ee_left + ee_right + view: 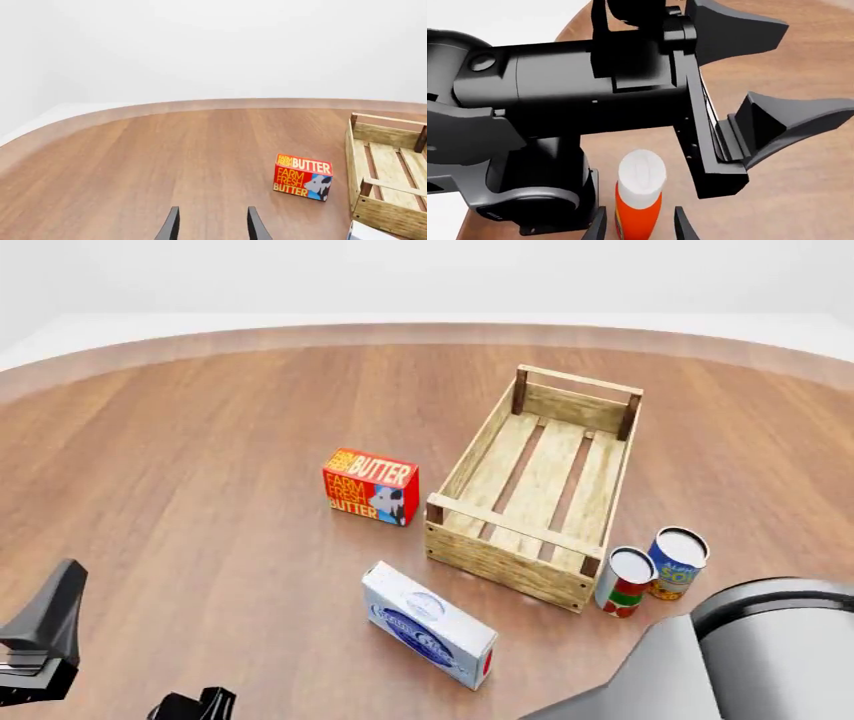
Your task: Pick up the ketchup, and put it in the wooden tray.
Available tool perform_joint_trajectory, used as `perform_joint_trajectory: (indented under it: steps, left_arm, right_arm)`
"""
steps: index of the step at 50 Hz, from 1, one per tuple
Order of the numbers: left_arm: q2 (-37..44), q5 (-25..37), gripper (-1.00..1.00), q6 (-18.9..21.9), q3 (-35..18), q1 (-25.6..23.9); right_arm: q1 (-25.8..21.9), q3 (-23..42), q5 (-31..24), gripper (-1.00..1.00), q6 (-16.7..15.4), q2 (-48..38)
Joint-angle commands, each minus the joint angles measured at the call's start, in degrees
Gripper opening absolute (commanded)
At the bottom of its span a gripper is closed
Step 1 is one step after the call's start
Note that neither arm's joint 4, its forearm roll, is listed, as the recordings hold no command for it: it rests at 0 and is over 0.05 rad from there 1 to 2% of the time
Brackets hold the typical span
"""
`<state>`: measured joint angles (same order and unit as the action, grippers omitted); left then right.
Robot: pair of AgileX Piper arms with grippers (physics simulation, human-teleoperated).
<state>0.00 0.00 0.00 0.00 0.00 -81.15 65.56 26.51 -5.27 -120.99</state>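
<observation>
round wood-grain table [200, 440], white surround. wooden tray [541, 485]: long slatted light-wood crate with raised end rails, standing right of centre in the front view, nothing inside it. butter box [371, 487]: red, lettered "farm fresh butter", upright just left of the tray and apart from it; also seen from the left wrist. white and blue carton [430, 625]: lying flat, near the tray's near corner. red-and-white can [625, 581] and blue can [677, 563]: upright, side by side, just off the tray's near right corner. ketchup [639, 197]: orange-red bottle with white cap, seen only from the right wrist, standing between the right gripper [639, 227] fingers; whether the pads touch it cannot be told, jaws apart around it. behind it, a black arm crosses that view. left gripper [212, 225]: fingers apart, holding nothing, over bare table. right arm housing [747, 655]: grey, at the front view's lower right.
</observation>
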Motion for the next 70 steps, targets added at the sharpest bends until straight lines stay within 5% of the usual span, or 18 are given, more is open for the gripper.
perform_joint_trajectory:
  steps: [1,29,30,70]
  left_arm:
    - [0.0,0.0,1.0,0.0,0.0,0.0]
    - [0.0,0.0,1.0,0.0,0.0,0.0]
    - [0.0,0.0,1.0,0.0,0.0,0.0]
    - [0.0,0.0,1.0,0.0,0.0,0.0]
  right_arm:
    - [0.2,2.6,-0.7,1.0,-1.0,-2.0]
    - [-1.0,6.9,-0.8,1.0,-1.0,-7.8]
    - [-1.1,6.8,-0.8,-1.0,-1.1,-7.6]
    - [1.6,-4.6,3.3,-1.0,-2.5,2.7]
